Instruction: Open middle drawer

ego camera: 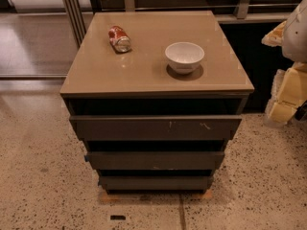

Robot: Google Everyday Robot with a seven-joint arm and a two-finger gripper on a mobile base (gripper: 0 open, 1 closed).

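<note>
The middle drawer is the plain dark grey-brown front in the middle of the cabinet. It lies below the wider top front, which has white scratch marks, and above the narrowest bottom front. All three fronts step inward toward the floor, with dark gaps between them. My gripper is a pale yellow-white shape at the right edge of the camera view. It is off to the right of the cabinet, well above its top, and touches nothing.
On the tan cabinet top a red soda can lies on its side at the back left. A white bowl stands at the right of the middle. Speckled floor surrounds the cabinet, with a railing and dark panels behind it.
</note>
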